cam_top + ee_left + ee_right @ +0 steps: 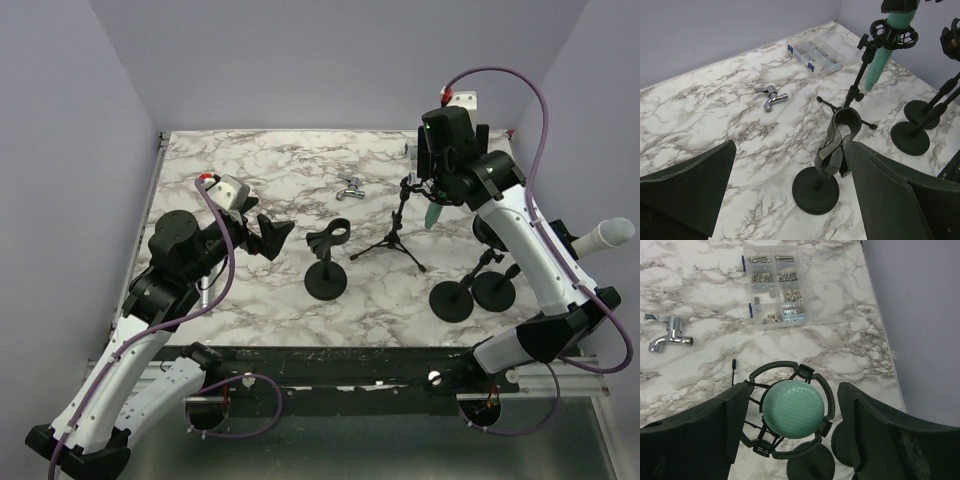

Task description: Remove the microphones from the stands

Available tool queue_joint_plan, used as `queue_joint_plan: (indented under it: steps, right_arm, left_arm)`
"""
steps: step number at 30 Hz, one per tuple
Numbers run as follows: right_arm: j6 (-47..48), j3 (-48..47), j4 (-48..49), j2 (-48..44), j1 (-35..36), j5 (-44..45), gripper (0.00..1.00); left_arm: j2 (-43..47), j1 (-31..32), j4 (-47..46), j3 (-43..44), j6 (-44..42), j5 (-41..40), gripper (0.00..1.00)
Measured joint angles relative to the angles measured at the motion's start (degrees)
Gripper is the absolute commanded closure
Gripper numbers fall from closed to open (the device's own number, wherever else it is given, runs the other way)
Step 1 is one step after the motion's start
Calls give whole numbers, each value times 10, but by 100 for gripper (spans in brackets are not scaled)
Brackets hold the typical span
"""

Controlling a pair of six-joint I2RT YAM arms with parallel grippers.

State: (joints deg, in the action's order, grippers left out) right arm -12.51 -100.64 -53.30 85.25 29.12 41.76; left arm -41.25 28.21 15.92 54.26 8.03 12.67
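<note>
The right gripper [792, 435], jaws spread, frames the green microphone [792, 407], apparently poised to lift it from its stand [781, 365].

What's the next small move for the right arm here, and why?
Probably close the right gripper. It is open and centred over the teal microphone, which sits ungripped in the shock mount. Its fingers seem to have enough depth beside the head for closing.

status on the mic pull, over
Right gripper open, straddling the microphone head. Microphone seated in shock mount on the stand. Left gripper open, holding nothing. Nothing blocking.
</note>
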Motion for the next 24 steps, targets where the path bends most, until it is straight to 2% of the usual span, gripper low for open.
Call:
queue_joint_plan:
  steps: [7,19,24]
  right_arm:
    - [-5,20,0,-11,-15,-23,30]
    - [-4,29,8,-24,-15,-44,54]
    - [2,30,14,-34,-15,-55,60]
  left_arm:
    - [-4,0,0,0,0,0,1]
    - [-14,0,0,0,0,0,1]
    - [-24,0,0,0,0,0,2]
